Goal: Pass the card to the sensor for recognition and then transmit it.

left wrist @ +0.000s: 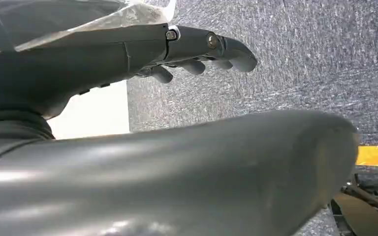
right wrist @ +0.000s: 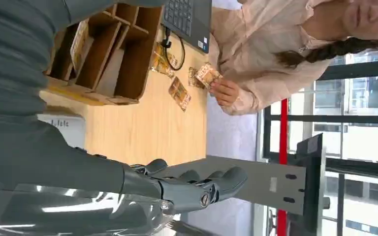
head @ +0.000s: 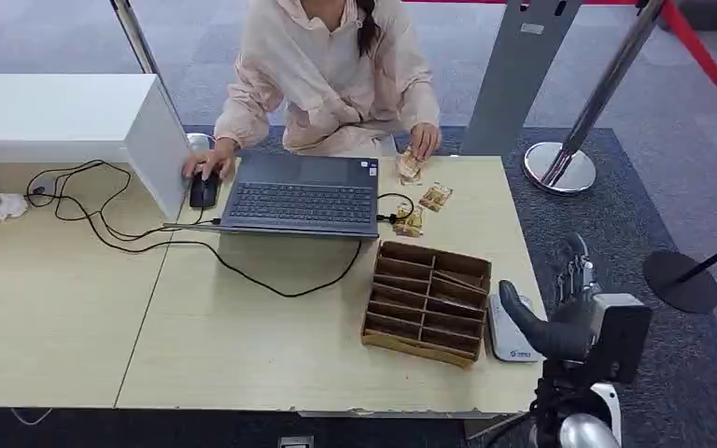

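Right robot hand (head: 574, 313), empty with fingers apart, hovers beside the sensor (head: 509, 331); cards (head: 409, 222) well apart.

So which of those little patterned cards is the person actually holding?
The card in the person's hand, at the table's far edge right of the laptop. The other three cards lie loose on the table, two of them nearer the wooden organizer.

A light wooden table (head: 243, 345) stands on grey carpet (head: 681, 93), with a white box-shaped counter (head: 56, 117) at its far left corner. Beyond it rise a grey pillar (head: 513, 75) and chrome stanchion posts (head: 560, 163) carrying a red belt (head: 705, 56). Tall windows (right wrist: 354, 123) with dark frames let in daylight.
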Available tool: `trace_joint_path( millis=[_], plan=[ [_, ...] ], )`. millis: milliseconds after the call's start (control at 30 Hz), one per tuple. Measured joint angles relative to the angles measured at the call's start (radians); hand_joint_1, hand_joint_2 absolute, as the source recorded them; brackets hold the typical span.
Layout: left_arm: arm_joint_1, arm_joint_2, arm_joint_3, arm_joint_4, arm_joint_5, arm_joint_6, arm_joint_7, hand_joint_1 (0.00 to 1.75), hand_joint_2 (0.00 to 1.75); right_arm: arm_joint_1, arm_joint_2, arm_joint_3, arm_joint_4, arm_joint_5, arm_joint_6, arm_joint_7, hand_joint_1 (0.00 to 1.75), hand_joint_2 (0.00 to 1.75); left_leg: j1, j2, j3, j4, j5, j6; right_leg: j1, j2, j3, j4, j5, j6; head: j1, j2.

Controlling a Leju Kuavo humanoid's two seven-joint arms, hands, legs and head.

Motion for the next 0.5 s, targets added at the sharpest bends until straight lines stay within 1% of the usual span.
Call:
trace_joint_path(
  millis=[133, 400, 500],
  plan=[
    [0.000, 0.000, 0.000, 0.000, 0.000, -0.005, 0.000, 0.00, 0.00, -0.002, 0.001, 0.000, -0.010, 0.001, 0.000, 0.012, 0.00, 1.75, 0.000, 0.000, 0.000, 0.000, 0.000, 0.000, 0.000, 0.000, 0.000, 0.000, 0.000, 0.000, 0.000, 0.000],
    [0.000, 0.000, 0.000, 0.000, -0.003, -0.009, 0.006, 0.00, 0.00, -0.002, 0.004, 0.000, -0.010, -0.007, 0.000, 0.002, 0.00, 1.75, 0.000, 0.000, 0.000, 0.000, 0.000, 0.000, 0.000, 0.000, 0.000, 0.000, 0.000, 0.000, 0.000, 0.000],
    [0.000, 0.000, 0.000, 0.000, -0.008, -0.008, 0.001, 0.00, 0.00, -0.007, 0.004, 0.000, -0.016, 0.028, 0.000, 0.024, 0.00, 1.75, 0.000, 0.000, 0.000, 0.000, 0.000, 0.000, 0.000, 0.000, 0.000, 0.000, 0.000, 0.000, 0.000, 0.000]
  ],
)
